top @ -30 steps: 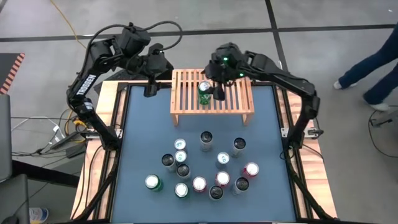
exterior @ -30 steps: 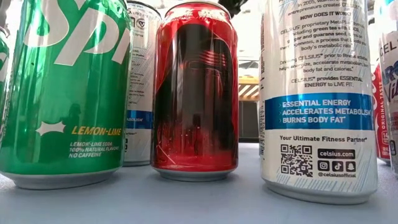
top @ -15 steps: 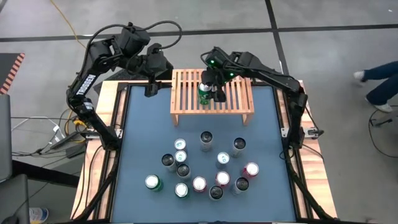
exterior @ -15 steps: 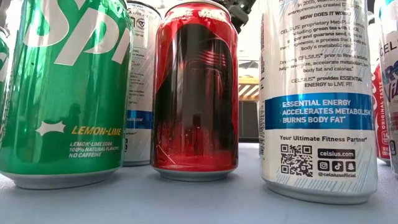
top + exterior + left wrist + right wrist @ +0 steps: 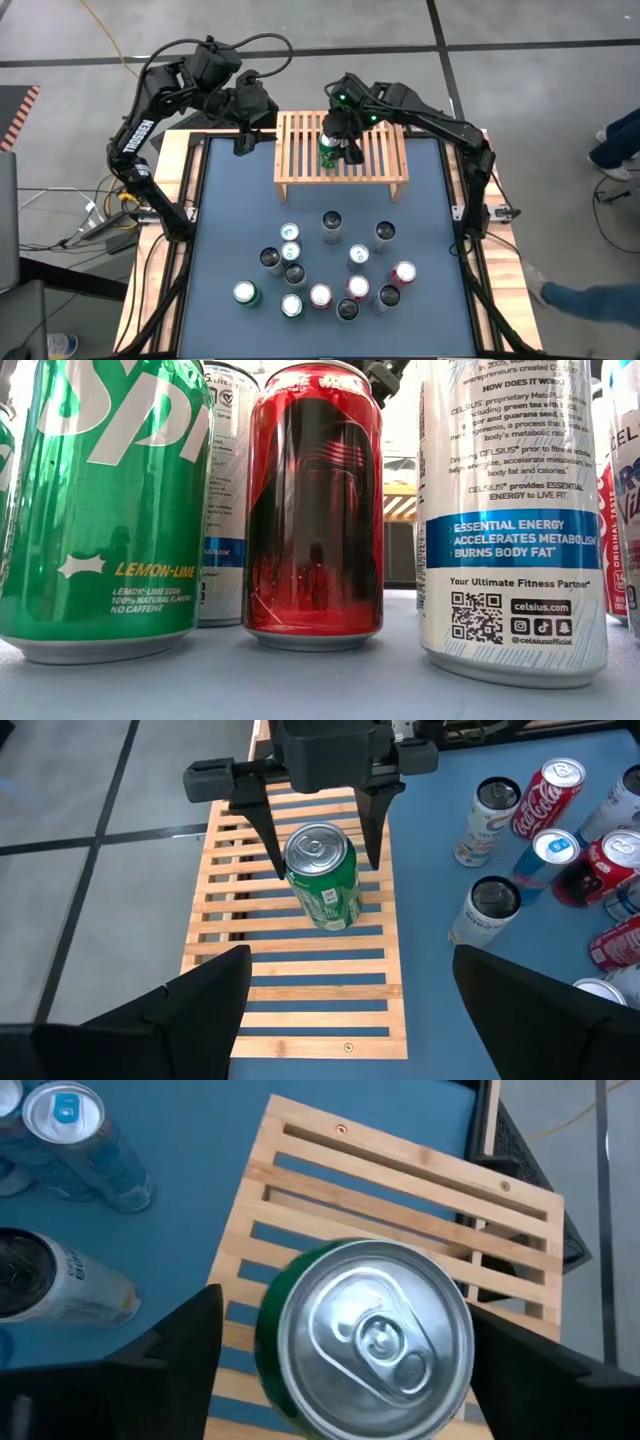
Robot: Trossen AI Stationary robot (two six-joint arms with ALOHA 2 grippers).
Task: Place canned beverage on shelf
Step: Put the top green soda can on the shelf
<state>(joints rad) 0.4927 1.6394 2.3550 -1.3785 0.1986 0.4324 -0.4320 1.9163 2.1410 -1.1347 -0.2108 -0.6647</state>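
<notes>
Green can (image 5: 329,148) stands upright on the shelf (image 5: 300,165), near the middle of its slats. The right pincer (image 5: 338,145) hangs right over it with its two fingers spread wide, one on each side of the can. In the left wrist view there is a small gap between only one finger and the can (image 5: 324,878), so the can seems to stand by itself, not held. The left pincer (image 5: 243,143) waits at the far left corner of the table (image 5: 220,220), just beside the shelf, and its fingers are wide apart too, with nothing between them. So for this one can the job looks almost done: it is on the shelf, but the right arm has come down and is closing its fingers around it. A bunch of other cans (image 5: 322,270) stands on the near half of the table, well apart from the shelf. If they should go up too, much work is left.
</notes>
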